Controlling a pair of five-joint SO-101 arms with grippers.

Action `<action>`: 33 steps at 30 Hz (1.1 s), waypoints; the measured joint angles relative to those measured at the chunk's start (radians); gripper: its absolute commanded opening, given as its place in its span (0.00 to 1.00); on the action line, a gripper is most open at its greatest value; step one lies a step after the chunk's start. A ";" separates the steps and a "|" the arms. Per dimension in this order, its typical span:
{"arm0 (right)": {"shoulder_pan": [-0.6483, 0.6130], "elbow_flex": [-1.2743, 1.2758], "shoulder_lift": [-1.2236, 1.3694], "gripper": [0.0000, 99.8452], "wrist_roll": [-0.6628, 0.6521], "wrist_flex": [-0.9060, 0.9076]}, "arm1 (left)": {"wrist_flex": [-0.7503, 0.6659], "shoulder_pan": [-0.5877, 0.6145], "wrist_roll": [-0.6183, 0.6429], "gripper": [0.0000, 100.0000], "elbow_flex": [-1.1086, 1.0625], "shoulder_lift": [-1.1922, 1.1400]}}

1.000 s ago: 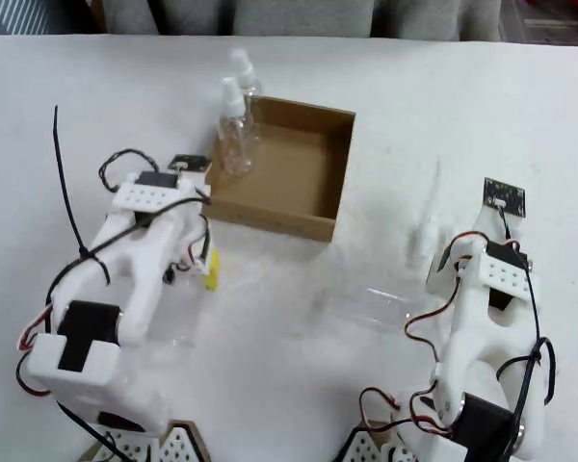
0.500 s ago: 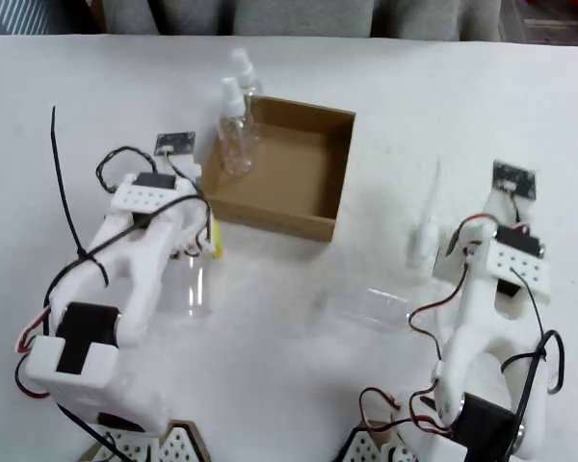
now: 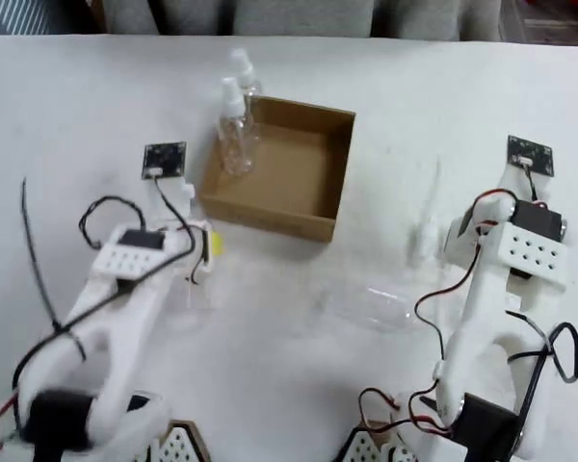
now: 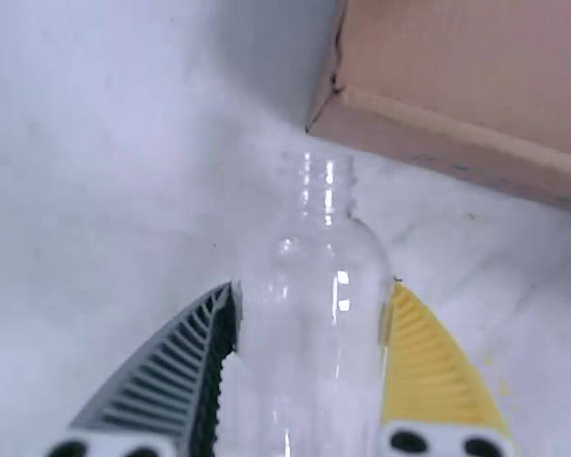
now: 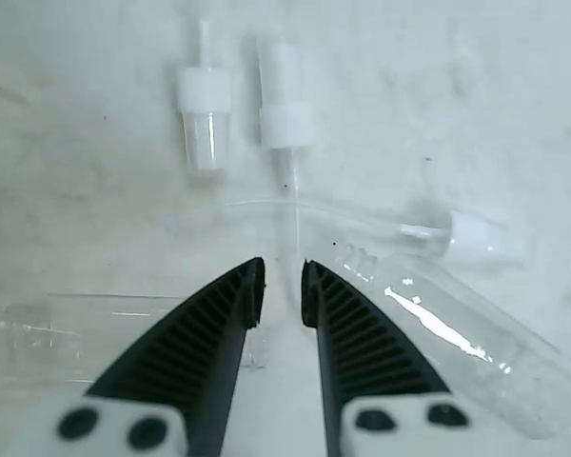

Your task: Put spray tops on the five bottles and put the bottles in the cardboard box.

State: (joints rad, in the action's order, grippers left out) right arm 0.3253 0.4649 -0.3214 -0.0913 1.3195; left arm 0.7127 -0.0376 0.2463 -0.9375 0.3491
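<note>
1. left gripper point(image 4: 312, 291): the grey and yellow fingers press on opposite flanks of the clear bottle point(image 4: 314, 238), so it is clamped. The neck is bare thread with no top. It points at a corner of the cardboard box point(image 4: 476, 86), near it but not touching.
2. right gripper point(image 5: 283, 269): the black fingers are almost together with a slim gap, and I can't see anything gripped. It hangs low over the table point(image 5: 95, 219).
3. First spray top point(image 5: 285, 109) lies just past that gripper. Its thin dip tube runs back toward the finger gap; I can't tell whether it touches.
4. Second spray top point(image 5: 206, 105) lies right beside the first. Third spray top point(image 5: 476, 238) lies off to one side, on its side with the tube stretched out.
5. Two uncapped bottles lie flat on the table, one either side of the right gripper. The long bottle point(image 5: 466, 333) has its neck near the third spray top. The other loose bottle point(image 5: 67, 328) is well apart from the tops.
6. The cardboard box stands open beyond the left gripper in the high view.
7. Farthest out, topped bottle A point(image 3: 236, 140) and topped bottle B point(image 3: 243, 69) stand upright at the box's far-left corner. I can't tell whether they are inside the wall or just outside it.
8. Status, my read:
   - Two of five bottles have tops on.
   - Three bottles and three tops are left to mate.
   - Boxing is unconfirmed for the first two and not yet done for the rest.
   - The held bottle looks like the next one to get a top.
</note>
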 measured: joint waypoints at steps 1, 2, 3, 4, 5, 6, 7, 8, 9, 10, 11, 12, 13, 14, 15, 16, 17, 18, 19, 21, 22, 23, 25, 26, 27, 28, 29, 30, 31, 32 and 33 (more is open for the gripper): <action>-0.012 0.000 0.000 0.05 0.000 0.000 | -0.005 0.000 0.000 0.02 -0.021 0.044; -0.021 0.006 0.000 0.05 0.000 0.000 | -0.005 0.000 0.000 0.02 -0.043 0.089; -0.026 0.018 0.000 0.05 0.000 -0.003 | -0.008 0.000 0.000 0.02 -0.066 0.135; -0.028 0.026 0.002 0.05 0.000 -0.008 | -0.008 0.000 0.000 0.02 -0.092 0.181; -0.026 0.031 0.002 0.05 0.000 -0.011 | -0.008 0.000 0.000 0.02 -0.114 0.226; -0.025 0.032 0.002 0.05 0.000 -0.014 | -0.008 0.000 0.000 0.02 -0.138 0.273; -0.025 0.035 0.002 0.05 0.000 -0.015 | -0.008 0.000 -0.002 0.02 -0.164 0.321; -0.026 0.040 0.002 0.05 0.000 -0.018 | -0.008 0.000 -0.014 0.02 -0.190 0.367; -0.028 0.046 0.002 0.05 0.000 -0.018 | -0.008 0.000 -0.040 0.02 -0.219 0.416; -0.028 0.051 0.002 0.05 0.000 -0.018 | -0.008 0.000 -0.071 0.02 -0.249 0.468; -0.028 0.055 0.002 0.05 0.000 -0.018 | -0.008 0.002 -0.104 0.02 -0.276 0.519; -0.028 0.055 0.002 0.05 0.000 -0.018 | -0.008 0.002 -0.133 0.02 -0.302 0.572; -0.026 0.055 0.002 0.05 0.000 -0.018 | -0.008 0.002 -0.153 0.02 -0.328 0.628; -0.026 0.055 0.002 0.05 0.000 -0.025 | -0.008 0.000 -0.164 0.02 -0.351 0.683; -0.026 0.055 0.002 0.05 0.000 -0.028 | -0.008 -0.002 -0.169 0.02 -0.376 0.736; -0.026 0.055 0.002 0.05 0.000 -0.031 | -0.008 0.000 -0.170 0.02 -0.399 0.790; -0.026 0.057 0.002 0.05 0.000 -0.031 | -0.008 0.000 -0.173 0.02 -0.420 0.841; -0.026 0.061 0.002 0.05 0.000 -0.031 | -0.008 0.000 -0.176 0.02 -0.442 0.893; -0.028 0.075 0.002 0.05 0.000 -0.035 | -0.008 -0.002 -0.176 0.02 -0.460 0.939; -0.034 0.107 0.000 0.05 0.000 -0.061 | 0.014 -0.032 -0.178 0.02 -0.468 1.013; -0.041 0.124 0.000 0.05 0.000 -0.078 | 0.044 -0.052 -0.178 0.02 -0.466 1.033; -0.051 0.140 0.000 0.05 0.000 -0.097 | 0.084 -0.069 -0.178 0.02 -0.466 1.043; -0.054 0.164 0.000 0.05 0.000 -0.117 | 0.175 -0.094 -0.178 0.02 -0.463 1.045; -0.051 0.166 0.000 0.05 0.000 -0.121 | 0.203 -0.094 -0.178 0.02 -0.459 1.039; -0.049 0.166 0.000 0.05 0.000 -0.127 | 0.218 -0.089 -0.178 0.02 -0.450 1.022; -0.051 0.166 0.000 0.05 0.000 -0.129 | 0.226 -0.087 -0.178 0.02 -0.433 0.991; -0.054 0.166 0.000 0.05 0.000 -0.129 | 0.230 -0.087 -0.180 0.02 -0.413 0.951; -0.057 0.167 0.000 0.05 0.000 -0.132 | 0.232 -0.087 -0.180 0.02 -0.387 0.902; -0.057 0.167 0.000 0.05 0.000 -0.132 | 0.232 -0.087 -0.180 0.02 -0.359 0.847; -0.057 0.167 0.000 0.05 0.000 -0.132 | 0.233 -0.087 -0.180 0.02 -0.331 0.786; -0.057 0.167 0.000 0.05 0.000 -0.132 | 0.233 -0.086 -0.180 0.02 -0.304 0.720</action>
State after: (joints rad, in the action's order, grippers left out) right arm 0.2685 0.6322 -0.3214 -0.0913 1.1876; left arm 0.9459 -0.1235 0.0667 -1.2413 1.0687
